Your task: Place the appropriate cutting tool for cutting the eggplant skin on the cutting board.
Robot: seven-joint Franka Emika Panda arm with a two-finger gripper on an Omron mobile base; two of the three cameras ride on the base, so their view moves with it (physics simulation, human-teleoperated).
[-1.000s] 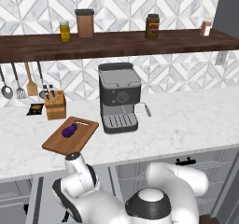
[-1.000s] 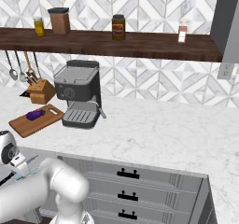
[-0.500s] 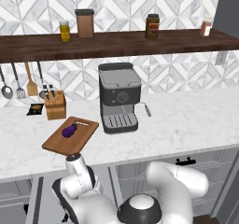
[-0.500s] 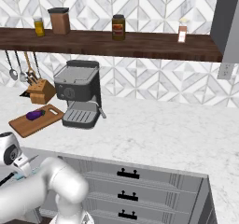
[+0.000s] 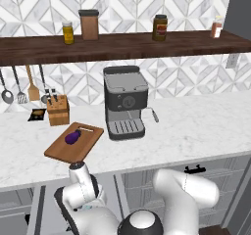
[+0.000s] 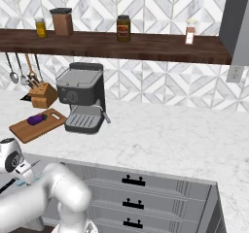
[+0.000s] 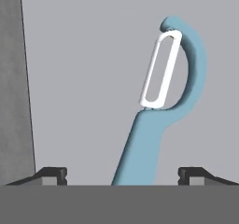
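Blue peeler (image 7: 161, 120) is seen between the spread fingertips of the gripper (image 7: 122, 174); whether clamped cannot be told. Board (image 5: 59, 152), bearing eggplant (image 5: 73, 137), is best approached from above, clear of it.

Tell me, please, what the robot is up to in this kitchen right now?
The arm is reaching down low in front of the cabinets, and the hand view looks along a light blue peeler lying on a plain grey surface. The gripper hangs over its handle, the two tips standing wide on either side and not touching it, so nothing is held yet. Up on the counter, the small eggplant already sits on the wooden cutting board, beside the coffee machine.
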